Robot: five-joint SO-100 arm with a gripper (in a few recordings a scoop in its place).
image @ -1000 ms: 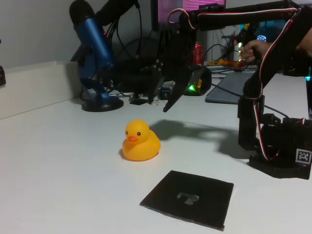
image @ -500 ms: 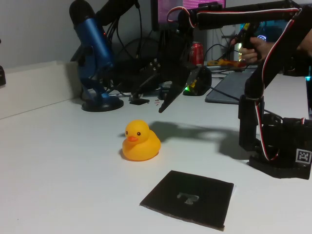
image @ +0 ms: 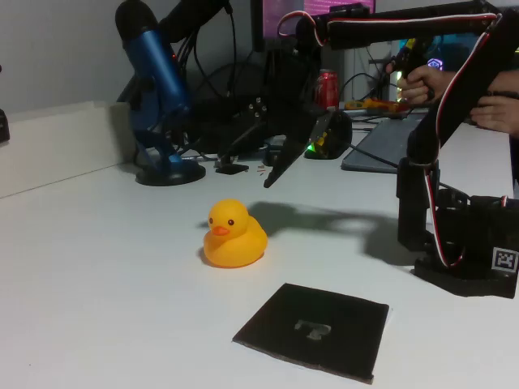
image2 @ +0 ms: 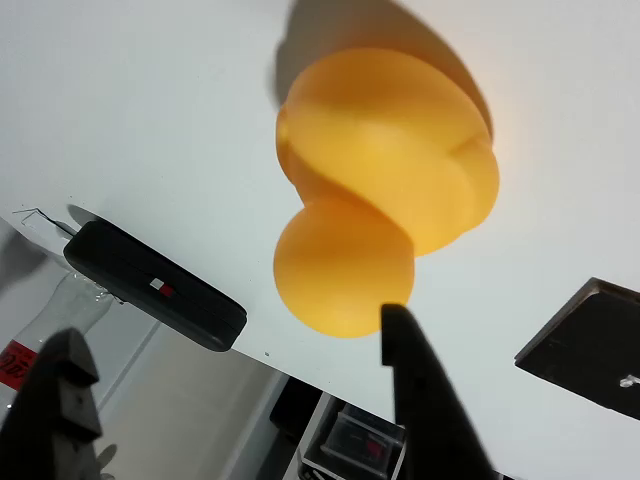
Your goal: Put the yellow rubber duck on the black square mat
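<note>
Gripper, fingers spread wide above and behind the yellow rubber duck, risks toppling it by descending off-centre, far from the black square mat

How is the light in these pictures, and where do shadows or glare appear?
Fixed view: dim room, the arm casts a soft dark shadow on the table behind the yellow rubber duck; the black square mat looks matte, without glare. Wrist view: brighter, the duck appears washed out, and the open end effector fingers are dark silhouettes.
</note>
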